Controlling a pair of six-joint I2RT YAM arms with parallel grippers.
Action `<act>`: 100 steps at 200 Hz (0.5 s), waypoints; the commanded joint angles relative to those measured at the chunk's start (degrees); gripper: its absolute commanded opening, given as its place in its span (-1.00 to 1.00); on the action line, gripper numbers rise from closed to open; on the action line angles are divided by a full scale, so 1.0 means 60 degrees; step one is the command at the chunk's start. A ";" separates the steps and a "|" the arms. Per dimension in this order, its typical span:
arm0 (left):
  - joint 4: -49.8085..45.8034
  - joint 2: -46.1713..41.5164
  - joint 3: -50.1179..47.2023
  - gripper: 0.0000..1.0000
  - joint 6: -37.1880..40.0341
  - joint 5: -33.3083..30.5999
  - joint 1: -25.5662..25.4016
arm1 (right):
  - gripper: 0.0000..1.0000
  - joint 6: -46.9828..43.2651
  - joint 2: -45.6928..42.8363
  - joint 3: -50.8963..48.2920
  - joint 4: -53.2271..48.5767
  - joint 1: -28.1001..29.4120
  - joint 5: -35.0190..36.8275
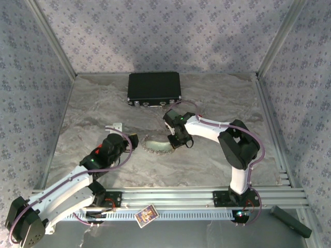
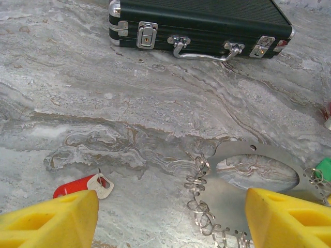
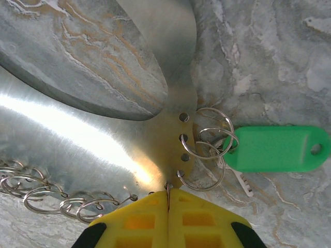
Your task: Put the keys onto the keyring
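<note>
right claw point(image 3: 168, 195) pinched shut on keyring point(image 3: 103, 139) rim, green key point(image 3: 274, 149) at 2 o'clock, left claw point(image 2: 171, 199) open by red key point(image 2: 77, 185)

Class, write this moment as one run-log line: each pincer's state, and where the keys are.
left pincer: open | right pincer: shut on keyring rim | green key: ringed onto keyring | red key: lying loose

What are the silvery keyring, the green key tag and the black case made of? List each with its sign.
Flat silvery keyring loop: metal, probably steel, brushed finish; streaky glare, fine scratch lines. Green oblong key tag: smooth plastic, faint sheen; even colour, moulded hole. Black ribbed rectangular case: painted metal or plastic, unclear which; shiny chrome-like latches and handle.
</note>
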 commanded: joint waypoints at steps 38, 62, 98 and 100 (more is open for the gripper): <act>0.0032 -0.0602 0.0377 0.47 0.0750 0.0205 0.0059 | -1.00 -0.1051 -0.1620 0.0110 0.0238 0.0219 0.0279; 0.0233 -0.0953 0.0443 0.38 0.1486 0.0687 0.0051 | -1.00 -0.1656 -0.2688 -0.0388 0.1444 0.0287 0.0230; 0.0349 -0.1048 0.0859 0.28 0.2838 0.1332 0.0057 | -1.00 -0.2656 -0.4026 -0.1448 0.3555 0.0234 -0.0956; 0.0344 -0.1035 0.0901 0.27 0.2907 0.1373 0.0063 | -1.00 -0.2704 -0.4094 -0.1506 0.3680 0.0229 -0.1051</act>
